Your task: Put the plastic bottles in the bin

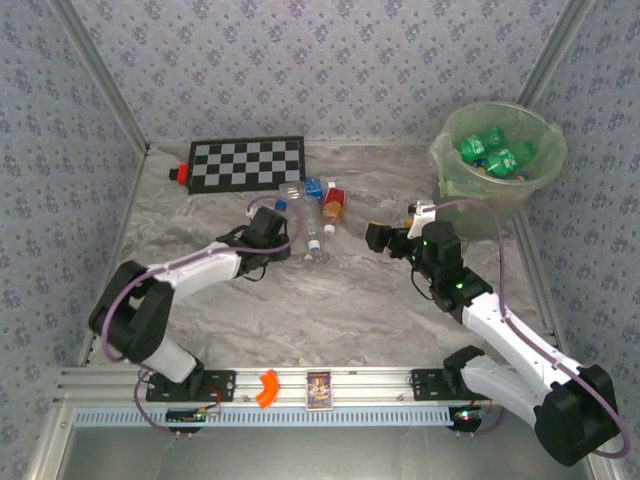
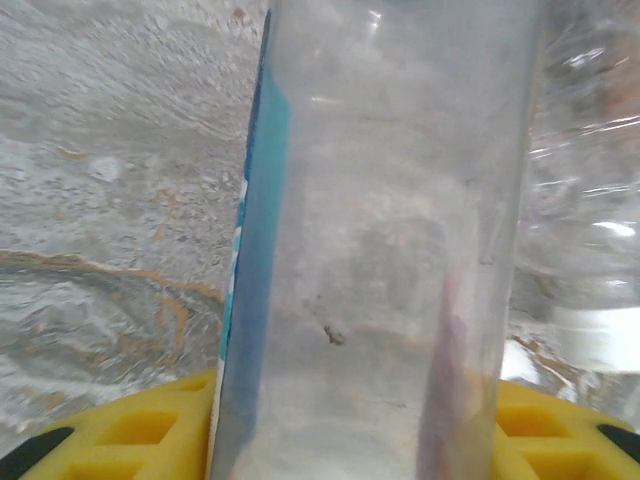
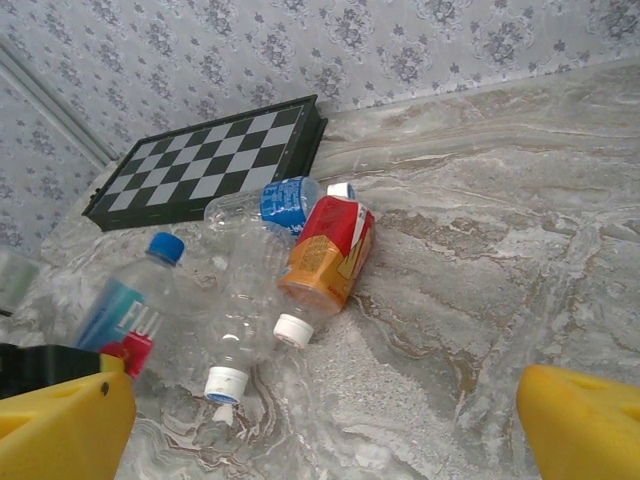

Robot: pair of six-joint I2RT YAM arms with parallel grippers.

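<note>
The round translucent pale-green plastic bin (image 1: 455, 185) stands at two o'clock on the marbled grey table (image 1: 340, 310), with green plastic bottles (image 1: 495, 152) already inside. A flat black-and-white chessboard (image 1: 245, 163) lies at eleven o'clock. Toward twelve o'clock a loose cluster waits: an orange-brown bottle with a red label (image 3: 330, 250) and, lying flat beside it, a clear bottle with a white cap (image 3: 235, 320). At the cluster's nine o'clock edge the left gripper (image 1: 283, 228) has its jaws drawn in around a clear plastic bottle with a blue label and blue cap (image 2: 380, 250). Its yellow pads (image 2: 130, 425) sit against both flanks of the bottle's lower body. The right gripper (image 3: 320, 420) hangs at the cluster's three o'clock, jaws spread fully, holding nothing. The bottles look empty, so they are probably light, thin-walled, easily dented, slick and prone to rolling. A gentle squeeze across the label band, where the wall runs straight, seems safest.
</note>
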